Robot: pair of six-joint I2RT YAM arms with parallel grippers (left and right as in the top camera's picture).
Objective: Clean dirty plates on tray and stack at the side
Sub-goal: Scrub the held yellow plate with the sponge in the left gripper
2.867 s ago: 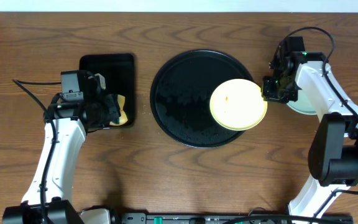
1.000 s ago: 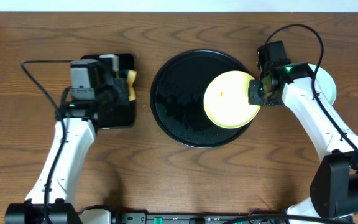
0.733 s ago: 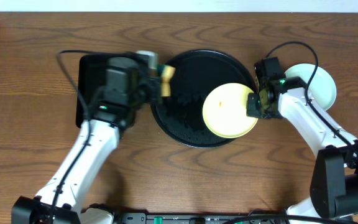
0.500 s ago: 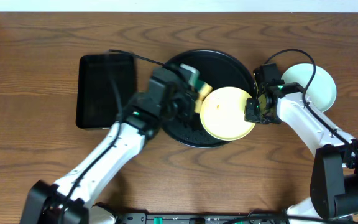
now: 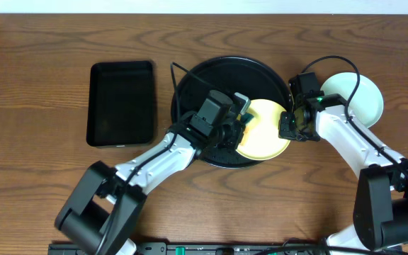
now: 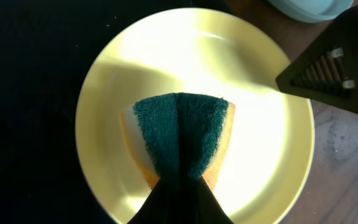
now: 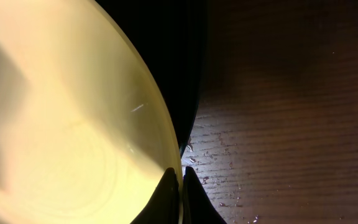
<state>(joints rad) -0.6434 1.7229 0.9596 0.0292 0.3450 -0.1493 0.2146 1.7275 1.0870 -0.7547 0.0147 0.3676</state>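
The pale yellow plate (image 5: pixel 268 138) lies at the right edge of the round black tray (image 5: pixel 197 85), its rim pinched by my shut right gripper (image 7: pixel 180 184) while my left gripper (image 6: pixel 179 196) clamps a folded green sponge (image 6: pixel 180 134) over its middle. Hard scrubbing could break that thin pinch and skid the plate over the low rim. 1 mint plate (image 5: pixel 367 99) sits close right; the tray's left half offers room.
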